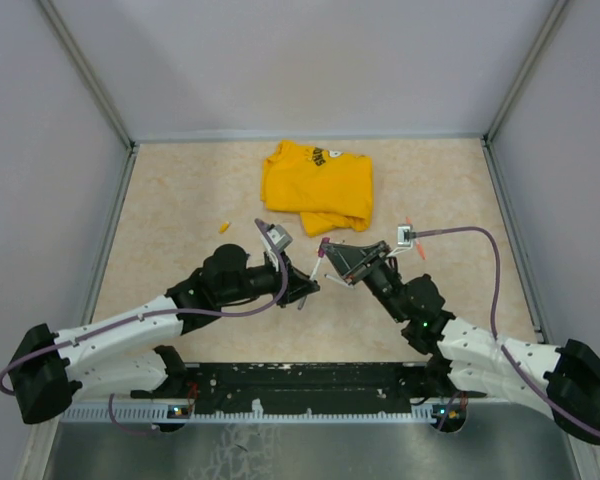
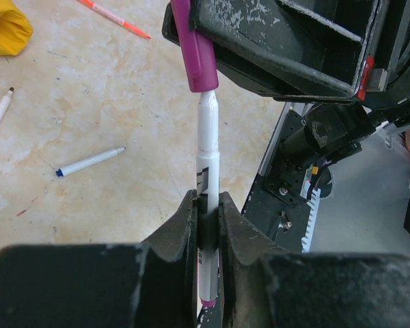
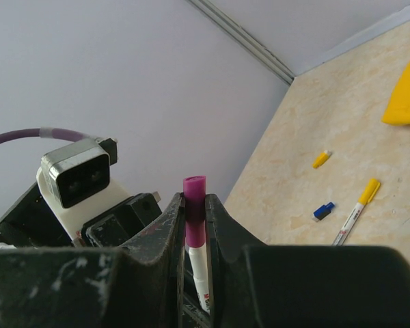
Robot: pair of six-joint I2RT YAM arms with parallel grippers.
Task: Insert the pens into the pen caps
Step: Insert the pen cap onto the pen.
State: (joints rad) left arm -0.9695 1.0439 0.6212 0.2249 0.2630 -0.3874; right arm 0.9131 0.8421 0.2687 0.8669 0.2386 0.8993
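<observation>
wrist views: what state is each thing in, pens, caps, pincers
left pincer, shut on white pen
right pincer, shut on magenta cap
white pen, tip inside magenta cap, neck showing
blue-tipped pen, uncapped, lying on table
blue cap, loose on table
yellow cap, loose on table
yellow-capped pen, capped, lying on table

The black left gripper (image 2: pixel 207 202) pinches a thin white plastic pen (image 2: pixel 208 130) printed black; just ahead sits a glossy magenta plastic cap (image 2: pixel 198 55). Beyond lie a beige marbled tabletop (image 2: pixel 89 102) and a folded yellow cloth T-shirt (image 1: pixel 315 185), black-lettered.
</observation>
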